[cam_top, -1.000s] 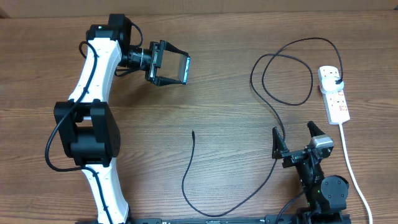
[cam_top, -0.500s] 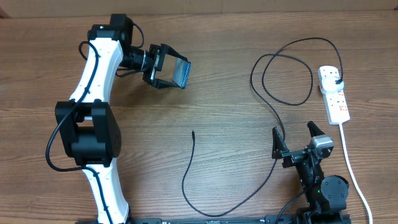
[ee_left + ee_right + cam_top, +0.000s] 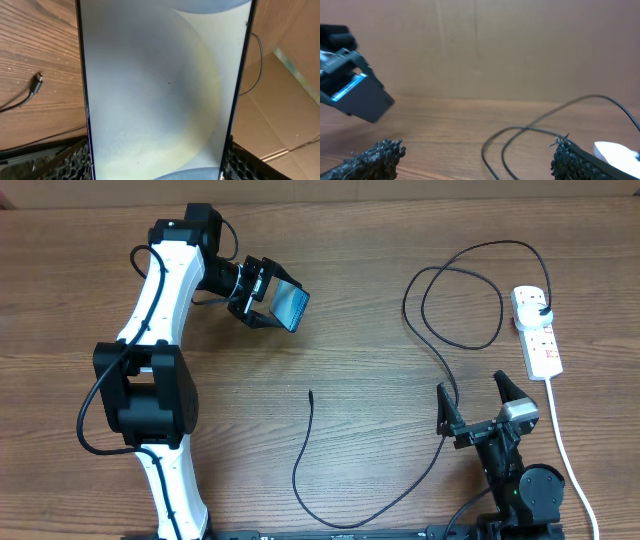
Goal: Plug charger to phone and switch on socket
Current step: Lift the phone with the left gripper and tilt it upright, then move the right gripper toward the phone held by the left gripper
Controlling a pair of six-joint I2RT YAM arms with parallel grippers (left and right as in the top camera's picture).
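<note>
Above a brown wooden worktop [image 3: 380, 330], the white-and-black left arm's pincer [image 3: 268, 302] grips a slim, dark-edged smartphone with a cyan screen [image 3: 291, 307]. It clamps the smartphone by its long edges and holds it tilted, clear of the surface just left of centre. From the left wrist camera the smartphone [image 3: 160, 90] fills about half the view, with the black textured fingers [image 3: 72, 162] pressed against its sides.

The long, thin black charger cable [image 3: 295, 470] lies slack across the middle of the worktop. Its small connector tip [image 3: 311, 394] rests free on the wood, well apart from the smartphone. The cable curves toward the near edge, climbs past the right arm and loops across to a small black plug head [image 3: 541, 308] seated at the far end of a white elongated power strip [image 3: 540, 340]. The strip lies at the right edge, its white cord [image 3: 561, 430] trailing toward the front.

The right pincer [image 3: 470, 388] stands wide and empty near the front right, with the cable passing close by one finger.
</note>
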